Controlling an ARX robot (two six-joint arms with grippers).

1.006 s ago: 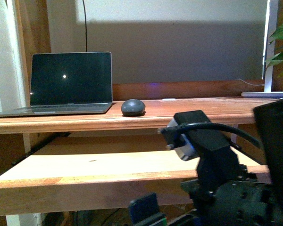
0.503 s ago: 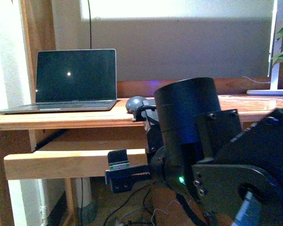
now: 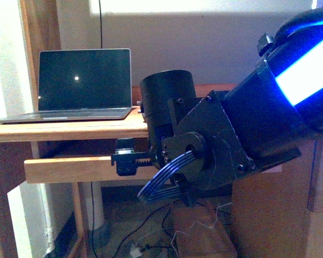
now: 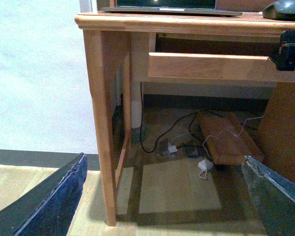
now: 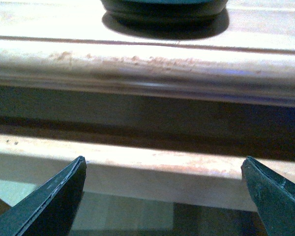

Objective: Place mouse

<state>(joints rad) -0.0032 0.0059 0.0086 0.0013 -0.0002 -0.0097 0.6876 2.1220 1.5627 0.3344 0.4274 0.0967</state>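
Right hand (image 5: pixel 163 163) gapes empty near the smooth, dark, domed mouse (image 5: pixel 163 8) on the glossy wooden desk (image 5: pixel 137 69); left hand (image 4: pixel 163 161) likewise.

the desk edge (image 5: pixel 147 69) stands before the mouse (image 5: pixel 162 10), with an open gap between edge and pull-out shelf (image 5: pixel 137 169).

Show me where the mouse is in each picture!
Front view: not visible; the right arm blocks part of the desk.
Left wrist view: mouse on the desk, beside the laptop, above the right hand.
Right wrist view: mouse straight ahead, only its lower edge showing.
Shared landmark: the desk's front edge.
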